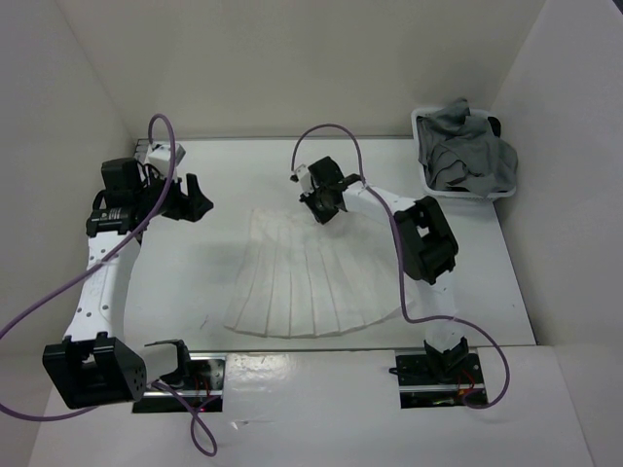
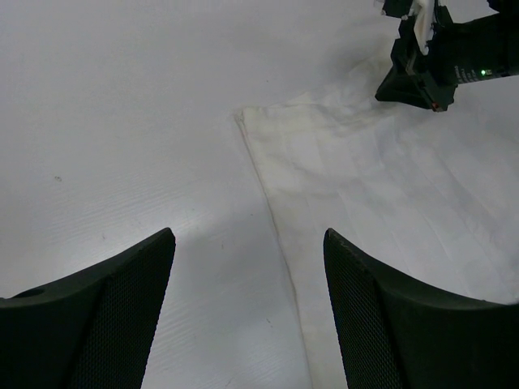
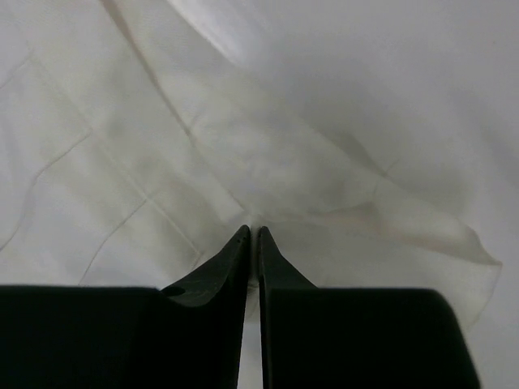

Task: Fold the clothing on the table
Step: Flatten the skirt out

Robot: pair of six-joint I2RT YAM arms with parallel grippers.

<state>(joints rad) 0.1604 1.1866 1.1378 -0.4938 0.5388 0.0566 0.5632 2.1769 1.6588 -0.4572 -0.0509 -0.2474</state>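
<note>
The clothing (image 1: 302,282), a white pleated skirt, lies fanned out flat on the table (image 1: 185,282), with its narrow waistband at the far side. My right gripper (image 1: 324,209) is down at the right end of the waistband. In the right wrist view its jaws (image 3: 253,231) are shut on a puckered bit of the thin fabric (image 3: 203,146). My left gripper (image 1: 198,202) hovers open beyond the skirt's far left corner. In the left wrist view its fingers (image 2: 249,235) straddle the skirt's left edge (image 2: 381,203) without touching it, and the right gripper (image 2: 418,81) shows at the top right.
A small bin (image 1: 458,193) with grey garments (image 1: 467,146) heaped in it stands at the far right corner. White walls close in the table at the back and sides. Purple cables loop over both arms.
</note>
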